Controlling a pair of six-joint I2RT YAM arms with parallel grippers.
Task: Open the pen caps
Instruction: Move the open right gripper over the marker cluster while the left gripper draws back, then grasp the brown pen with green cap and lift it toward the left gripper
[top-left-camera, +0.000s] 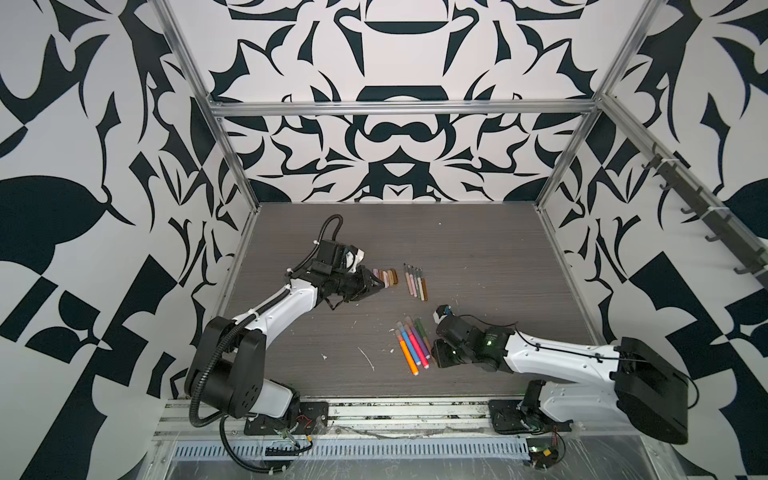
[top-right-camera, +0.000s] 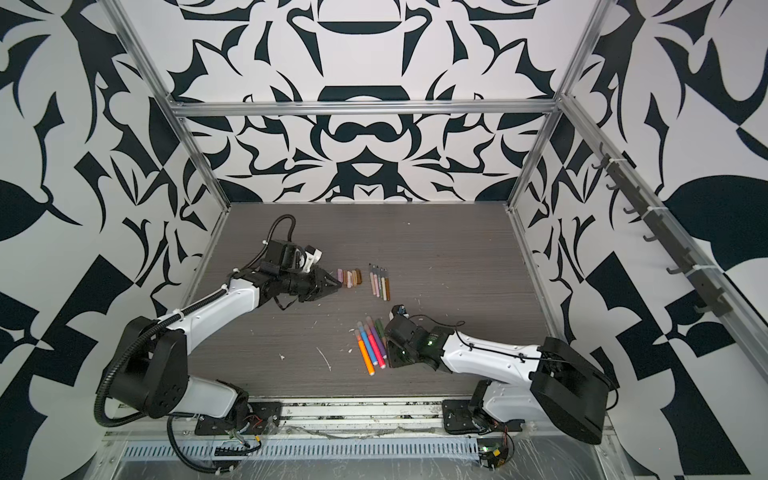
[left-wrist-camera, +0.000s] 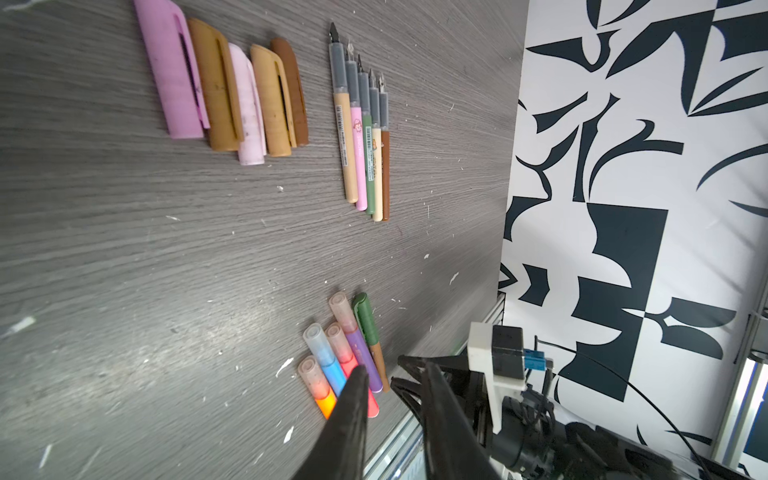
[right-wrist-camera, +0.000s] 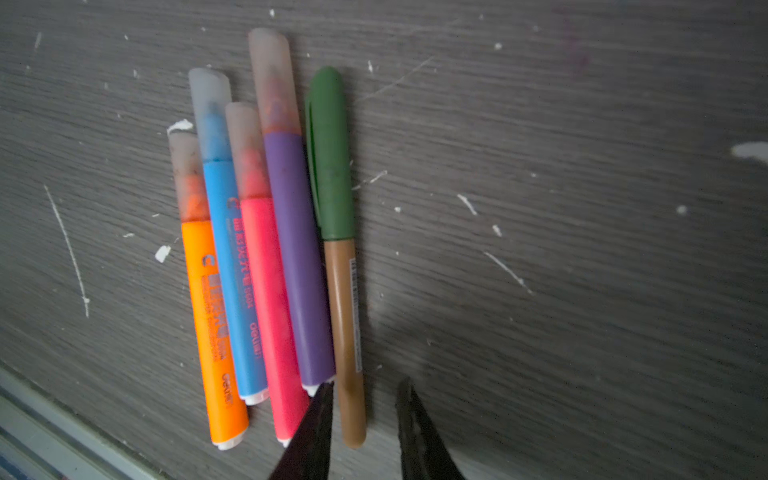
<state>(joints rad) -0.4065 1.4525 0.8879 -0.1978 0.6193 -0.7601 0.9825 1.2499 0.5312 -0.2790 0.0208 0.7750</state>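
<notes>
Caps first: five loose stubby plastic pen caps (left-wrist-camera: 232, 91), pink, ochre, pale pink, tan and brown, lie side by side on the grey wood-grain counter (top-left-camera: 478, 257). Only my left wrist view shows their clips; in both top views they are a small coloured strip. That wrist view also resolves the five uncapped slim pens (left-wrist-camera: 365, 137) next to them, with grey grips and bare nibs all at one end. From above I read the long axes of caps and bare pens as running roughly from the metal front rail (top-left-camera: 395, 409) to the patterned back wall (top-left-camera: 457, 166), nibs toward the wall. The left tool (top-left-camera: 379, 286) hangs just beside the pink end of the cap row, pointing along the row; its jaws stand a narrow gap apart with nothing between them. Nearer the rail lie five capped pens (top-left-camera: 411, 345): orange, blue, pink and purple markers with frosted caps, plus a brown pen (right-wrist-camera: 347, 332) under a green cap (right-wrist-camera: 330, 153). They are packed side by side, caps toward the wall, tails toward the rail. The right tool (right-wrist-camera: 366, 387) shows its fingertips only in the wrist views; from above its own wrist covers them. There it is partly open and grips nothing, the brown pen's tail lying between the jaws; whether either finger touches the barrel I cannot tell.
</notes>
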